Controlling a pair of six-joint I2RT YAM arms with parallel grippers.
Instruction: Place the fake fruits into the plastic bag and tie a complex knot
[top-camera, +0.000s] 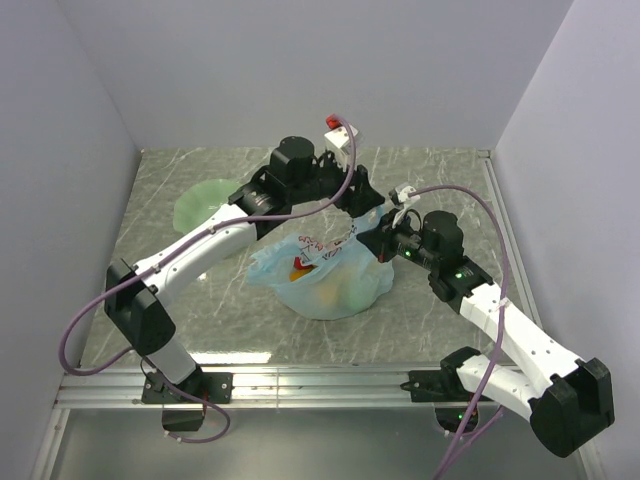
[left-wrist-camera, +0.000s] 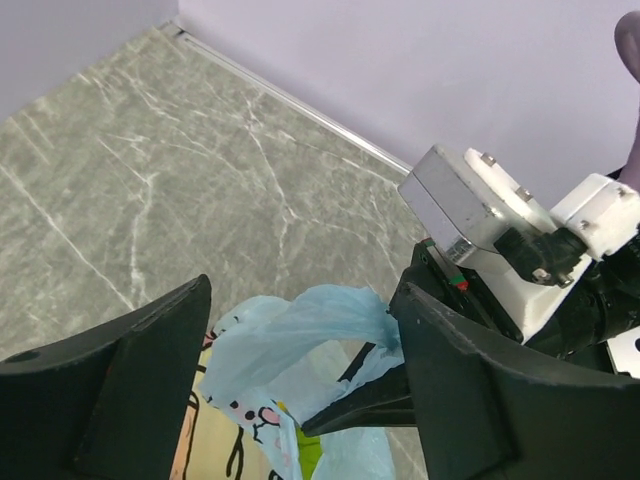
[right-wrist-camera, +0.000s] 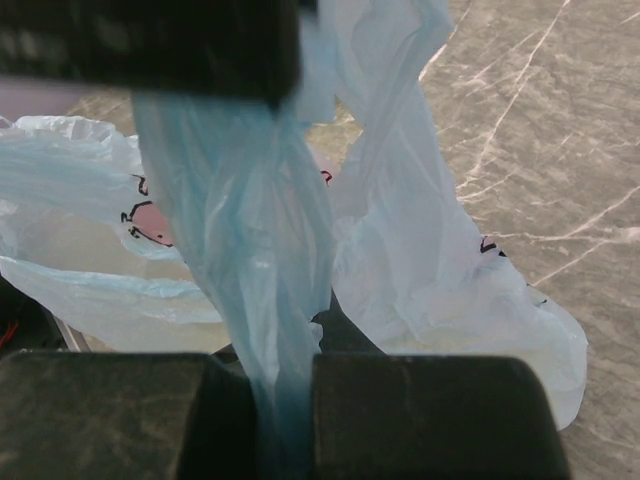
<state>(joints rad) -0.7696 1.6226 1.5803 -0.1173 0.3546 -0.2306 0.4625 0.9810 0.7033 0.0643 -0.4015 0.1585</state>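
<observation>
In the overhead view, the bag (top-camera: 330, 285) is seen lying near the middle of the table (top-camera: 240, 320), between the two arms, with its top gathered upward toward the far right. Through the thin plastic, fruits (top-camera: 300, 268) are made out as a red-orange patch beside a paler yellow one; single pieces cannot be told apart. A pale green dish (top-camera: 195, 205) is seen at the far left, apart from the bag, its right edge hidden under the left arm. The left gripper (top-camera: 365, 210) is held over the bag's gathered top, and the right gripper (top-camera: 385, 243) is placed just beside it. In the left wrist view, the left gripper's fingers (left-wrist-camera: 130, 390) are shown wide apart, released, with a crumpled blue fold of the bag between them; whether either touches it cannot be told. Printed plastic with yellow and green behind it is seen below, and a thin dark finger is seen pinching the fold from the right. In the right wrist view, the right gripper is shown clenched on a twisted strand of the bag, which is drawn up to a blurred dark bar at the top edge; the rest of the bag is spread on the table behind.
</observation>
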